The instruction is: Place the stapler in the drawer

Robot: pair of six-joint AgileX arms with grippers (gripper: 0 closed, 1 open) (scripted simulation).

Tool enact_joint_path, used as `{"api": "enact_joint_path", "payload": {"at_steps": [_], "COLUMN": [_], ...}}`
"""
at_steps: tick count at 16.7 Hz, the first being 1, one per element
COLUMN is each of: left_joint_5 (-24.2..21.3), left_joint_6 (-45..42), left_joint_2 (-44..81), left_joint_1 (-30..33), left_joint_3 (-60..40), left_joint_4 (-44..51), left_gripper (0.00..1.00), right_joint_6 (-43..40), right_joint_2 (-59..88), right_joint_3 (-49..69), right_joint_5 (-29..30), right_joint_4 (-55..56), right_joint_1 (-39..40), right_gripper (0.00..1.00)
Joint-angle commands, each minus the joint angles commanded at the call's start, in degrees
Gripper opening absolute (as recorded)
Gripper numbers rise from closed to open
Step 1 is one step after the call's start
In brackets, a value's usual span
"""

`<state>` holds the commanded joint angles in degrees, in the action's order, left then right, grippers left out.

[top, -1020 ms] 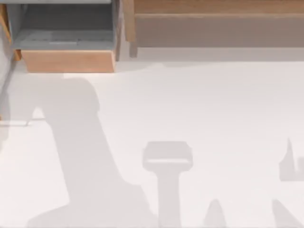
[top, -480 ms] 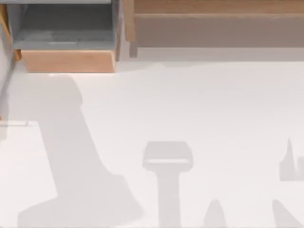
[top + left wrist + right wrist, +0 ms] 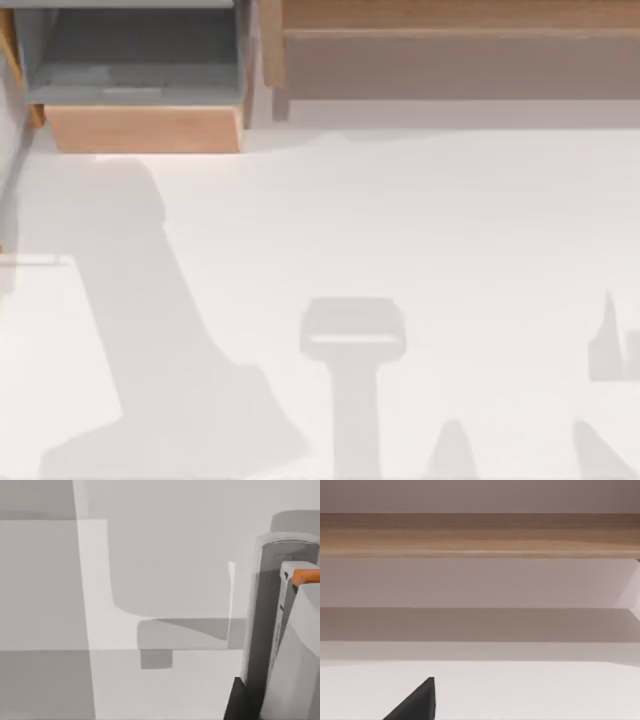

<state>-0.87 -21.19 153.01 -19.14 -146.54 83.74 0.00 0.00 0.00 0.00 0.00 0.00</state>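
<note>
The drawer stands pulled open at the table's far left, its tan front panel toward me and its grey inside showing. In the left wrist view the stapler rises close beside the camera, light grey with a dark strip and an orange tip. My left gripper is shut on it, and one dark finger shows at its base, above the white table. My right gripper appears as a dark piece low in the right wrist view, facing the long wooden unit.
A long wide wooden unit runs along the back from the middle to the right. Grey arm shadows lie across the left and front of the white table.
The big arm shadow on the left of the table has slid further left. The drawer and the other shadows have not moved.
</note>
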Motion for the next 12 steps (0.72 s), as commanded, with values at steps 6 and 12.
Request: {"api": "enact_joint_path", "payload": {"at_steps": [6,12], "left_joint_5": [0.0,0.0], "left_joint_6": [0.0,0.0], "left_joint_2": [0.0,0.0], "left_joint_1": [0.0,0.0], "left_joint_3": [0.0,0.0], "left_joint_4": [0.0,0.0], "left_gripper": [0.23,0.68], "right_joint_6": [0.0,0.0], "right_joint_2": [0.0,0.0], "right_joint_3": [0.0,0.0], "right_joint_5": [0.0,0.0], "right_joint_4": [0.0,0.0], "right_joint_1": [0.0,0.0], "right_gripper": [1.00,1.00]}}
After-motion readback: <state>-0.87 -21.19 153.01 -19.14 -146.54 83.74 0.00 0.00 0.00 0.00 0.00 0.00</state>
